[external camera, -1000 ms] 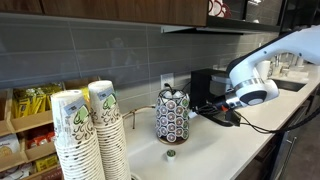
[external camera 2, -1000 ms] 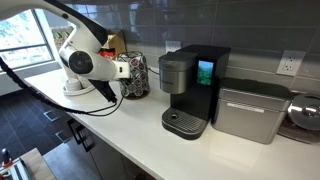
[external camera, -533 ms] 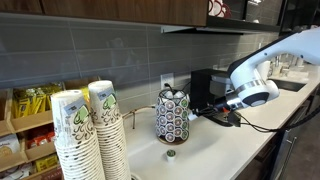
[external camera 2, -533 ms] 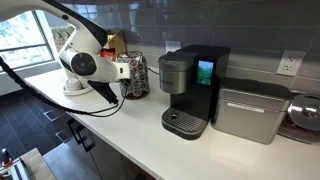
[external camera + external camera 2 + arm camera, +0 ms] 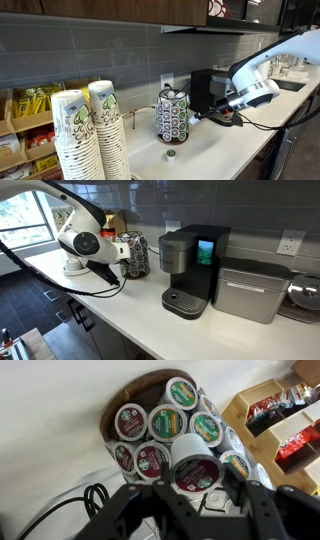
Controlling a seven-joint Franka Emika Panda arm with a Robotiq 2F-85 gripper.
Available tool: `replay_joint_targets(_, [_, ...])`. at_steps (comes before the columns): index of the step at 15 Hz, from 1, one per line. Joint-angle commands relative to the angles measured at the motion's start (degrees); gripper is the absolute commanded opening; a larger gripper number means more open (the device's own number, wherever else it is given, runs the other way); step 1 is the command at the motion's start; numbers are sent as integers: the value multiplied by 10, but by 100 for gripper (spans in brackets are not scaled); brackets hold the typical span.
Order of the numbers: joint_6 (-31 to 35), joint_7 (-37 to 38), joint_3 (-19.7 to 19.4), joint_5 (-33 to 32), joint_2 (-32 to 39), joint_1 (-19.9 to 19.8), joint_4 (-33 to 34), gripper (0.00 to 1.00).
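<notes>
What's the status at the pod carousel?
End effector shut on white plastic coffee pod. Round patterned pod carousel directly ahead. Nothing visible in the way.

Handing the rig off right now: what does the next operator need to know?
Claw: appears shut on a coffee pod, red lid toward the wrist camera.
Things: the pod sits just in front of the pod holder, which stands on the counter beside the coffee machine.
Done: pod gripped and seemingly out of its slot.
Left: it is not yet far from the holder, which is full of other pods.
</notes>
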Motion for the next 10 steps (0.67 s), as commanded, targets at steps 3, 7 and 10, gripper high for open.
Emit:
replay_joint_targets(3, [-35,-4,2,-6,-20,-23,-15,29])
replay_joint_targets(7, [-64,-29,-3,33,-11,-34,-9,29])
replay_joint_targets(10, [-82,-56,-5,84,-3,-41,-5,29])
